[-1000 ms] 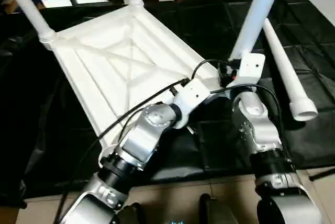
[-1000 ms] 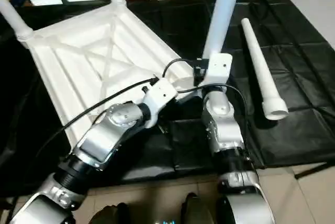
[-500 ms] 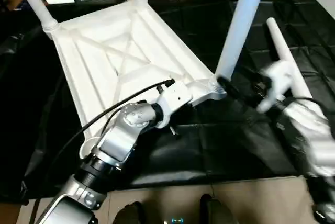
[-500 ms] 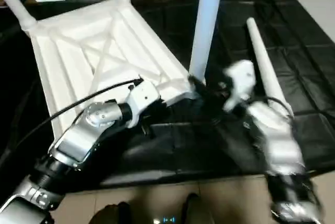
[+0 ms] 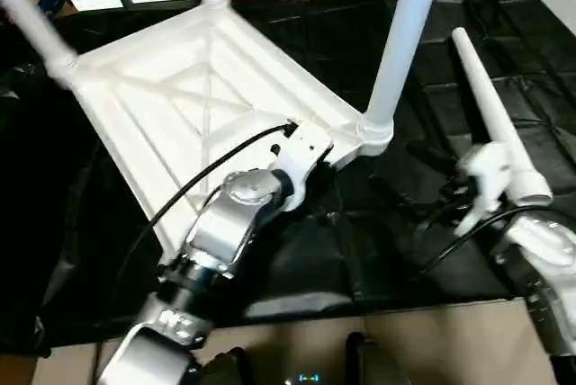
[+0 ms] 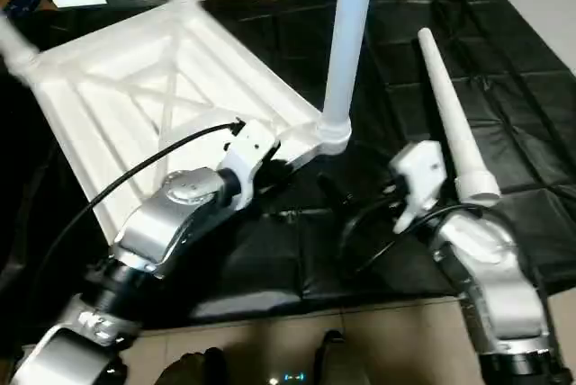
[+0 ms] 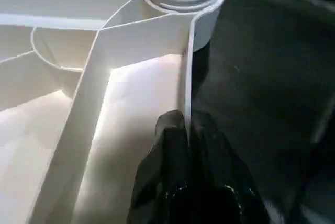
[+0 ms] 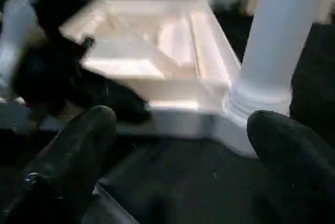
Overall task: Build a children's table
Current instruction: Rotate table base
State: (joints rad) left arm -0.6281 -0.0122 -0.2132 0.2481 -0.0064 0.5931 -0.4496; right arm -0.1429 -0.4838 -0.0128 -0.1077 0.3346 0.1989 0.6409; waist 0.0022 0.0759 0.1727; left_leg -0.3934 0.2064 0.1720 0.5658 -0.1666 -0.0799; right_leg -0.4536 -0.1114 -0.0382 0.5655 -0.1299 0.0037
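**Third leg seated, right pincer lets go**

The right pincer (image 8: 178, 145) has released the upright white tapered tube leg (image 5: 405, 39), now standing in the near-right socket of the upturned white plastic X-ribbed top (image 5: 193, 111), and swung toward the loose fourth leg (image 5: 490, 106) lying right. The left pincer (image 7: 187, 130) stays clenched on the top's rim.

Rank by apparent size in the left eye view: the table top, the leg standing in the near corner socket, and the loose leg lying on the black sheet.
1. Table top, clearly largest.
2. and 3. Standing leg and loose leg: unsure; the standing leg is cut off at the picture's upper edge, and both look alike in thickness.
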